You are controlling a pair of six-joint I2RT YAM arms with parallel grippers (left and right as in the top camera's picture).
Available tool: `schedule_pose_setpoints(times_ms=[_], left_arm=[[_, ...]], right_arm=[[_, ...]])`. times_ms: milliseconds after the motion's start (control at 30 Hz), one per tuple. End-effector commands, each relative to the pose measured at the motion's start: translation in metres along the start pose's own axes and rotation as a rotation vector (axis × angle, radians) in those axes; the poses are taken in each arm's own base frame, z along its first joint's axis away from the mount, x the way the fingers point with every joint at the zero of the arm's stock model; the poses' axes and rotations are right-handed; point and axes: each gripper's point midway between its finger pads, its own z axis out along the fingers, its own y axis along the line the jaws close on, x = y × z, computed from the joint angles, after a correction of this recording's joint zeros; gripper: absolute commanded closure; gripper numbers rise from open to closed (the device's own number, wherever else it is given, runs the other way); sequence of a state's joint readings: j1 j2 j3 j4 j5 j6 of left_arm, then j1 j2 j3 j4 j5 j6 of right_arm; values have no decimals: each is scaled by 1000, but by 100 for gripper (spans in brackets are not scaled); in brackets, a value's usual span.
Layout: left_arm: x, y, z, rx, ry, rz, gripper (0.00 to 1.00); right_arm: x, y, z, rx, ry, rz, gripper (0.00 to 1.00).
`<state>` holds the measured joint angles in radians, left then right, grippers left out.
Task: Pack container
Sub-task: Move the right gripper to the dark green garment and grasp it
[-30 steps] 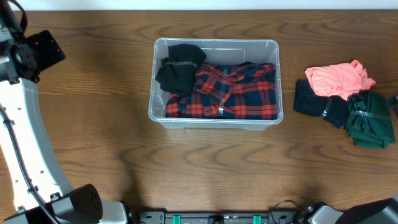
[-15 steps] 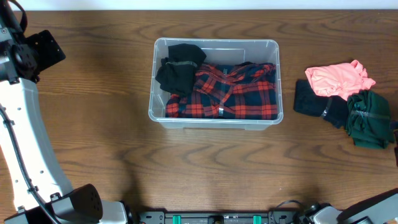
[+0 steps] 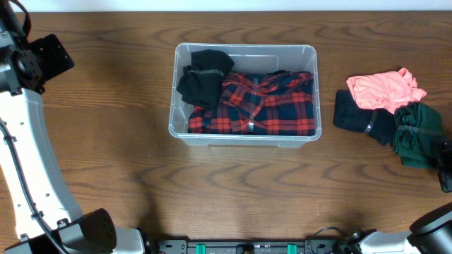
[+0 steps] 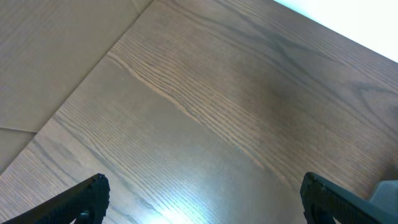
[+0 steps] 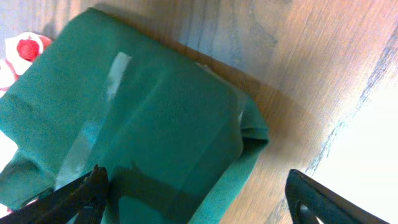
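We list open table (image 3: 106, 141) left of and below the container (image 3: 244, 140), upper centre; clear walls, plaid shirt (image 3: 265, 106) and black garment (image 3: 201, 77) inside; left gripper (image 4: 205, 199) spread wide; right gripper (image 5: 199, 199) spread wide above green garment (image 5: 155, 124).

Soft, even light is falling on the wooden surface (image 3: 106, 141) from above. Glare is pooling between the left fingers (image 4: 81, 196) (a pale sheen), and overexposed white is washing out the corner above the right fingers (image 5: 323, 204).
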<state>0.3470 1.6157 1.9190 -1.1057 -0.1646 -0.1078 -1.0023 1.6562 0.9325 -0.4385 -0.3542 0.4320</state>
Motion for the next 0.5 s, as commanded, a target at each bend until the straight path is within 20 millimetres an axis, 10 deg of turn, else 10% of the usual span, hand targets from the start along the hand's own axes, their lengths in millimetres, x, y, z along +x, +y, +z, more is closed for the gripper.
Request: schedule_pose_setpoints(times_ms=[0, 467], left_arm=[[1, 4, 0, -13, 4, -12, 2], [1, 4, 0, -13, 4, -12, 2]], right_arm=[[4, -13, 12, 36, 22, 3, 14], [5, -12, 43, 31, 33, -44, 33]])
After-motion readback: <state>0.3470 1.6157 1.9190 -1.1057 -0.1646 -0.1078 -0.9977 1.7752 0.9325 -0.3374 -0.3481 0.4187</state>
